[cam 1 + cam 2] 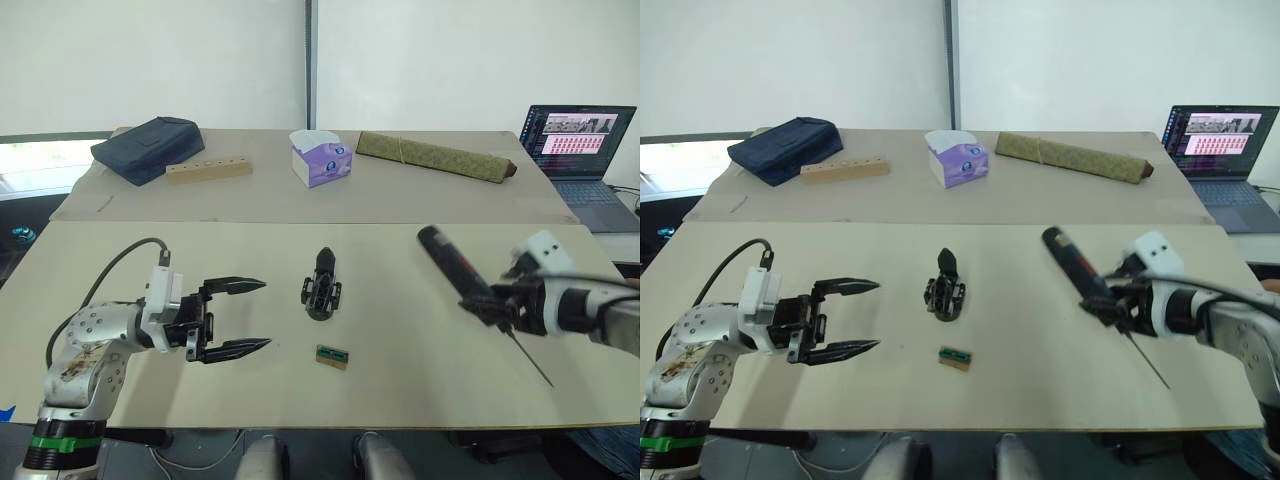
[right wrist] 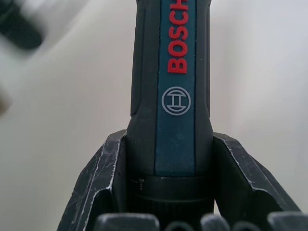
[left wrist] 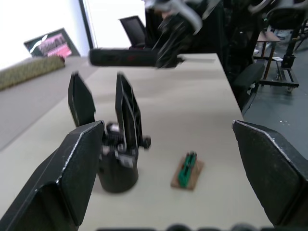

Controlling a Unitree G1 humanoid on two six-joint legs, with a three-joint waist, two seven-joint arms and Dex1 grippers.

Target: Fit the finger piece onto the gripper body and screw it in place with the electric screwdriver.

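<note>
The gripper body (image 1: 322,285) stands at the middle of the near table, small and black. In the left wrist view the gripper body (image 3: 118,166) carries two upright pointed black fingers side by side; which of them is the finger piece I cannot tell. My left gripper (image 1: 267,314) hovers open a short way left of it, holding nothing. To the right, my right gripper (image 1: 497,305) is shut on the electric screwdriver (image 1: 455,262), which is tilted above the table, its thin bit pointing toward the front right edge. The right wrist view has the screwdriver (image 2: 175,96) clamped between both fingers (image 2: 103,178).
A small green-and-brown block (image 1: 332,356) lies just in front of the gripper body. On the far table are a dark bag (image 1: 148,148), a wooden block (image 1: 208,169), a tissue box (image 1: 322,157) and a long olive roll (image 1: 435,156); a laptop (image 1: 580,150) stands on a white surface just right of it.
</note>
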